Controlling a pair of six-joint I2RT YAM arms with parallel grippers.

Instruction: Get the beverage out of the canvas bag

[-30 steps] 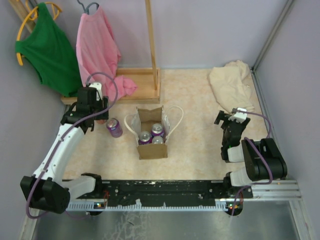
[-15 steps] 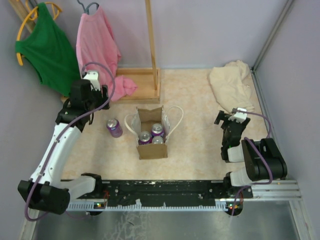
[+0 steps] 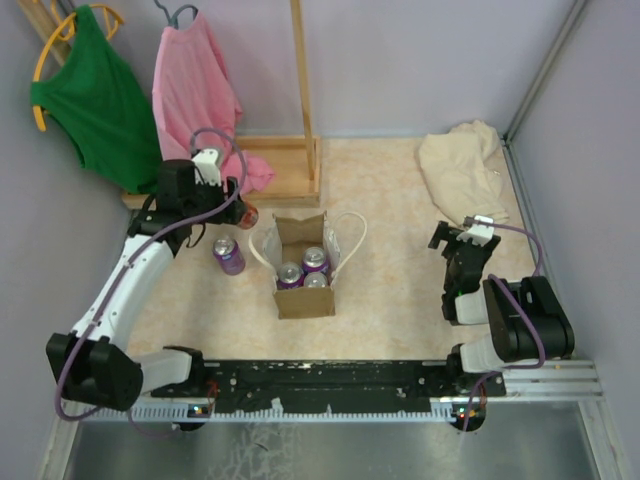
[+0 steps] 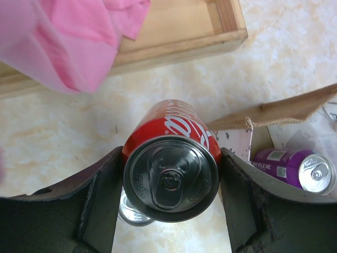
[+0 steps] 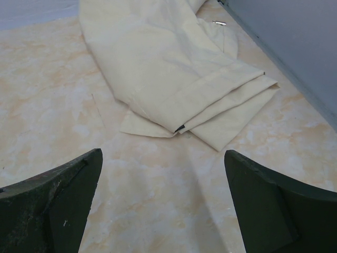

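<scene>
The left gripper was seen with its jaws closed against the sides of a red cola can, held above the worktop just off the far left corner of the canvas bag. The can's lid was turned toward the wrist, and its long axis was judged to run away toward the worktop. Three purple cans were left inside the bag, nearer the left arm than the right gripper, whose jaws were spread wide on nothing, well right of the bag.

Bright, even light, faint shadows; mild sheen on the red can in the left pincer; pink cloth above it blurred
</scene>
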